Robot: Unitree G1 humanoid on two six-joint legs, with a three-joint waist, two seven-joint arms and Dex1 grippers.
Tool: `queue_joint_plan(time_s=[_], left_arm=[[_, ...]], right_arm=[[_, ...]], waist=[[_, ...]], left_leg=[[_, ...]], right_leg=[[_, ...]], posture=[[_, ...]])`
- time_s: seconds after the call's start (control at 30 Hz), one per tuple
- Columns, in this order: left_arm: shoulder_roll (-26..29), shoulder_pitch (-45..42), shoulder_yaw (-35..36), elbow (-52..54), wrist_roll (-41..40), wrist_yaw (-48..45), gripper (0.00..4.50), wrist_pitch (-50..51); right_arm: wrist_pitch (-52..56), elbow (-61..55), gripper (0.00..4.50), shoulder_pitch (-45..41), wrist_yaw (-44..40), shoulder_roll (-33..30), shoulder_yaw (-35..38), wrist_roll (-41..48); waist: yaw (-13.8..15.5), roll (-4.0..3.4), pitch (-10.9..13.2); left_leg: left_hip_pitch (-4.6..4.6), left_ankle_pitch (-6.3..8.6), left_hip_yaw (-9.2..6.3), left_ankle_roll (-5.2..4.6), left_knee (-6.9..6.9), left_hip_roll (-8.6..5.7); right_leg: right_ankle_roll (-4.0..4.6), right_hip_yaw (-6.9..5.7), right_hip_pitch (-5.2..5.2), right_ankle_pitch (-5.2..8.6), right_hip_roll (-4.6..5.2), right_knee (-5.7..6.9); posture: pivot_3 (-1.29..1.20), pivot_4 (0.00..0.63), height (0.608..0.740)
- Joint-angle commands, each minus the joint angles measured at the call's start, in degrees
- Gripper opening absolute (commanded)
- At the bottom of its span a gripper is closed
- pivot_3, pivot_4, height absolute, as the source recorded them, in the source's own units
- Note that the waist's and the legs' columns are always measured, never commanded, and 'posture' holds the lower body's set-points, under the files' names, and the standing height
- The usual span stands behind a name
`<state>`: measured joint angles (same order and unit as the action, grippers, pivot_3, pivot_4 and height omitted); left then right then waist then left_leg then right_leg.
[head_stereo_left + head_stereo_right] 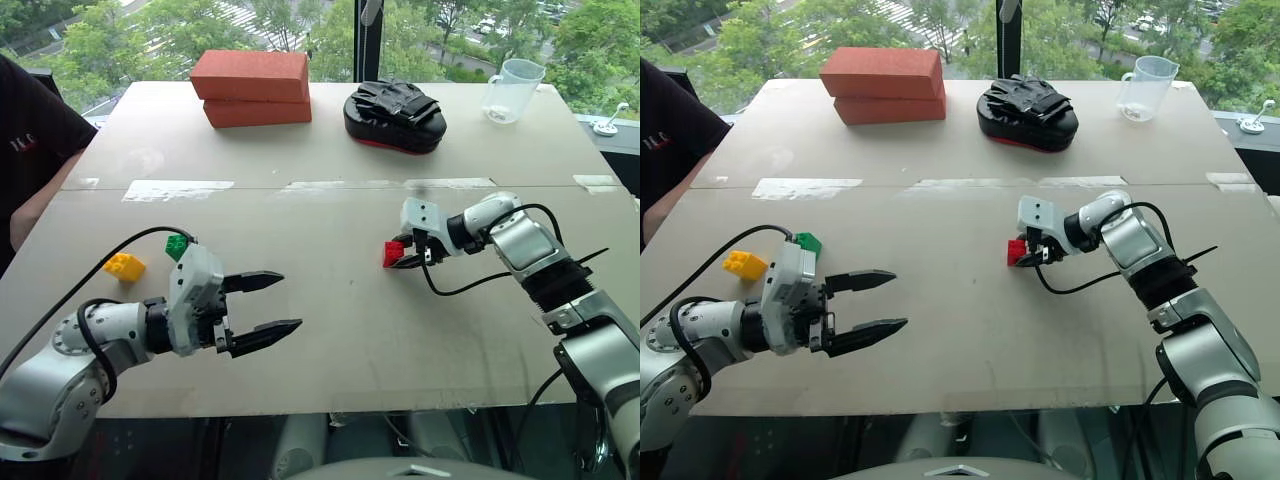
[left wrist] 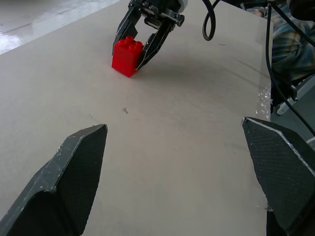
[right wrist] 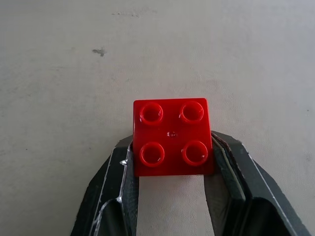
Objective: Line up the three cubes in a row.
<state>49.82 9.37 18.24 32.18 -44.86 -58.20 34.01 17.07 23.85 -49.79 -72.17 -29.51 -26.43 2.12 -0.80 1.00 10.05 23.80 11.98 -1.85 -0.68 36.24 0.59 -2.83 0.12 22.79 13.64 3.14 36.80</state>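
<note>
While the right gripper [image 1: 402, 256] pinches the small red studded plastic block [image 1: 393, 253] near the beige table's [image 1: 330, 330] middle, the left gripper [image 1: 268, 308] hovers open; the green [image 1: 176, 246] and yellow [image 1: 124, 266] studded blocks sit near the left edge.

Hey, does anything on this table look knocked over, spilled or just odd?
Nothing is spilled or broken. The red cube sits upright between the right gripper's jaws, while the green cube and yellow cube rest apart.

The left arm partly hides the green cube [image 1: 176, 245]; apparently upright.
</note>
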Motion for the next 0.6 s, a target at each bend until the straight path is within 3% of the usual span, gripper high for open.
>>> queue_joint_plan(time_s=[0.03, 0.23, 0.27, 0.43, 0.6], left_arm=[[-0.1, 0.4, 2.2, 2.3, -0.9, 0.7, 4.5, -0.6], [-0.6, 0.3, 2.2, 2.4, -0.8, 1.4, 4.5, -1.0], [-0.7, 0.0, 2.0, 2.3, -0.7, 1.6, 4.5, -1.1], [-1.0, -0.1, 2.3, 1.5, -0.5, 1.9, 4.5, -1.2], [-3.4, 1.0, 4.3, -0.4, -0.7, 5.9, 4.5, -0.1]], right_arm=[[-1.2, 0.6, 1.29, -2.2, -0.6, 0.7, 1.3, -0.8], [-2.2, 2.3, 1.29, -2.5, -1.4, 1.5, 1.5, -1.5], [-2.4, 2.8, 2.3, -2.6, -2.0, 1.7, 1.5, -1.5], [-4.3, 3.9, 4.41, -2.4, -2.2, 2.1, 2.2, -1.8], [-2.1, -4.0, 4.41, -0.3, -2.3, 0.3, 6.1, 1.6]], waist=[[0.0, 0.0, 0.0], [0.0, -0.01, 0.0], [0.0, 0.0, 0.0], [0.0, -0.01, 0.0], [0.0, -0.01, 0.0]], left_leg=[[0.0, 0.0, 0.0, 0.0, 0.0, 0.0], [-0.01, 0.0, 0.01, 0.0, 0.0, -0.02], [-0.01, 0.0, 0.01, 0.0, 0.0, -0.02], [-0.01, 0.0, 0.01, 0.0, 0.0, -0.03], [0.0, 0.0, 0.02, 0.0, 0.0, -0.01]], right_leg=[[0.01, 0.0, 0.0, -0.01, 0.0, 0.0], [0.02, 0.01, 0.0, -0.02, -0.01, 0.01], [0.02, 0.01, 0.0, -0.02, -0.01, 0.01], [0.02, 0.0, 0.01, -0.02, -0.02, 0.02], [0.02, 0.03, 0.02, -0.02, -0.01, 0.02]], posture=[[0.0, 0.15, 0.74], [0.0, 0.15, 0.74], [0.0, 0.15, 0.74], [0.0, 0.15, 0.74], [0.0, 0.15, 0.74]])
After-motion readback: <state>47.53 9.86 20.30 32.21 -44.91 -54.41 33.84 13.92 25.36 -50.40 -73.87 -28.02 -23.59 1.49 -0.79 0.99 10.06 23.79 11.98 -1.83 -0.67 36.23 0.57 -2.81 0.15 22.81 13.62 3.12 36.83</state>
